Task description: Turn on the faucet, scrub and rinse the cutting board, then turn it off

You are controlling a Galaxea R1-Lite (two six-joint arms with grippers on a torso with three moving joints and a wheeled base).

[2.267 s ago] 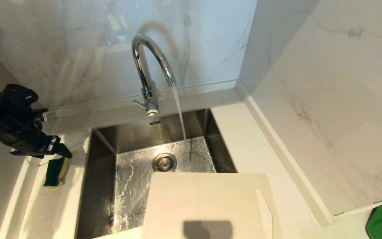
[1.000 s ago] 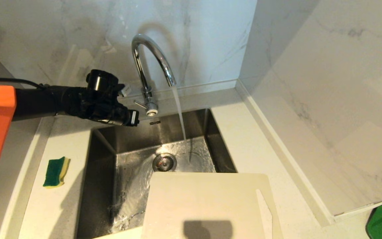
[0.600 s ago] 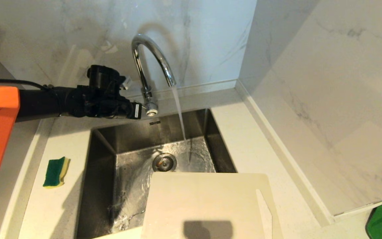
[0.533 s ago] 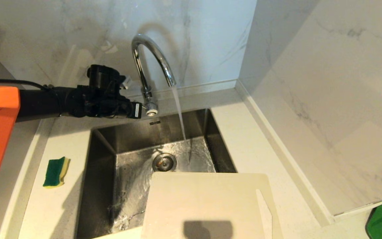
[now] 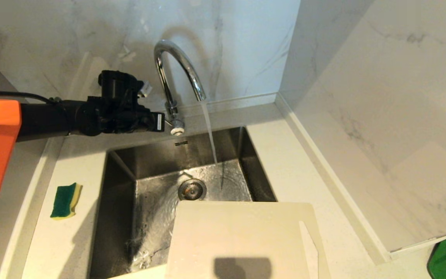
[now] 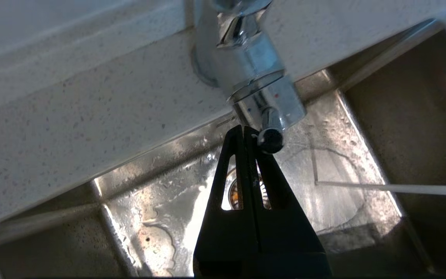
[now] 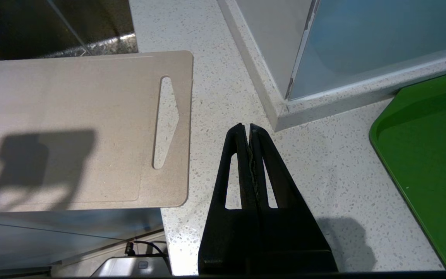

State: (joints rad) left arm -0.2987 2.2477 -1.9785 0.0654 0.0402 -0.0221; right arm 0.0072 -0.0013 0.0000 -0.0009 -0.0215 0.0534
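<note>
Observed from the head view, taking the sink drain as clock centre, with 12 o'clock toward the back wall.

Nearest, at 6 o'clock: the cutting board (image 5: 242, 236) lies flat across the front edge of the sink (image 5: 122, 201), its far edge just short of the drain (image 5: 192, 189). The handle slot (image 7: 165, 121) sits toward the board's 3 o'clock side. A rectangular shadow falls on the near part of the board.

At 4 o'clock, low and outside the head view: the right gripper (image 7: 246, 126) hangs over bare countertop (image 7: 223, 100) with its fingers pressed together, holding nothing. A green tray (image 7: 428, 155) lies beside it, also visible at the frame corner in the head view.

At 9 o'clock: a green-and-yellow sponge (image 5: 66, 200) rests on the counter left of the sink, apart from the arm.

Centre: the basin floor is wet and rippled. A stream of water (image 5: 210, 133) lands just at 3 o'clock of the drain.

Far, at 12 o'clock: the faucet (image 5: 174, 77) stands on the ledge behind the sink, spout arched toward 1 o'clock, water running.

At 11 o'clock: the left gripper (image 5: 160, 122) reaches in slanting down from 9 o'clock. Its fingers are closed against each other, empty, with the tips (image 6: 244, 131) right beside the end of the faucet's side lever (image 6: 270, 137); contact cannot be confirmed.
</note>
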